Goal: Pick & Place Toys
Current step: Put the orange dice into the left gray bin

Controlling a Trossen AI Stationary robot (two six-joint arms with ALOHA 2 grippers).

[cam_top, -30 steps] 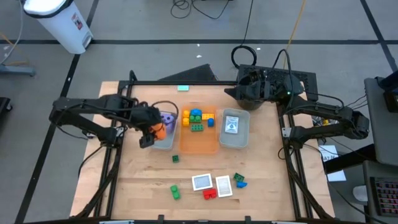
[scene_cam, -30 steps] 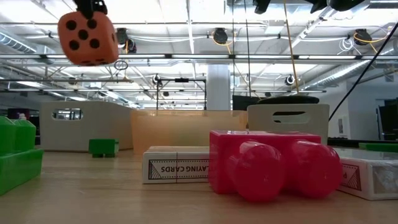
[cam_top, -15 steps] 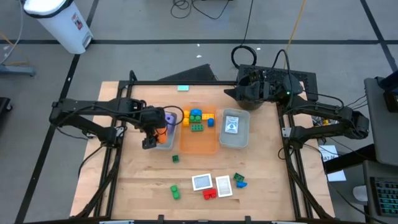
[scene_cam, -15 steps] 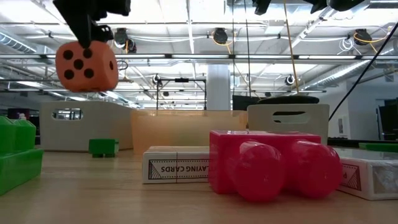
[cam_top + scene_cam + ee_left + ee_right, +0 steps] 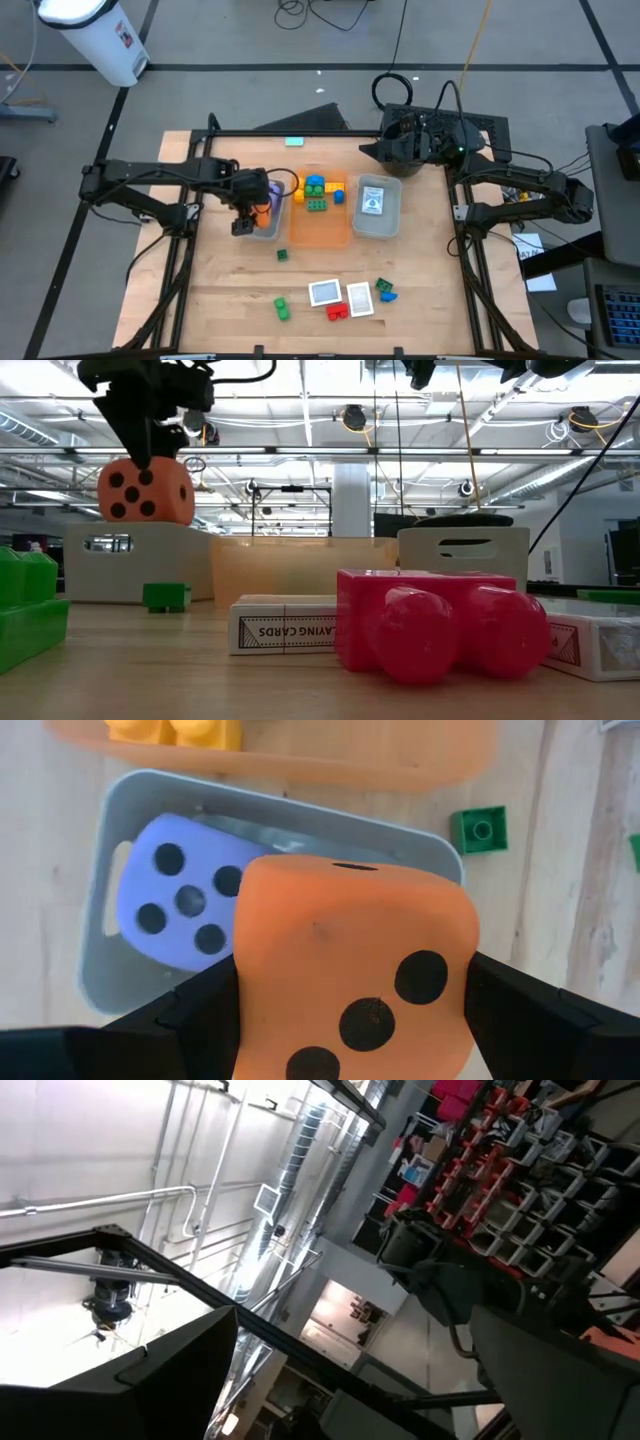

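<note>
Overhead looks down — low camera looks level.

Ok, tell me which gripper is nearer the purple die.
Left. The left gripper hangs just above the purple die, holding the orange die; the right gripper waits at the table's far right edge.

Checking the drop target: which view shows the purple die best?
Left wrist view: the purple die lies in the grey tray, spots clear, partly behind the orange die. High view shows only a purple sliver; low and right wrist views show none.
</note>
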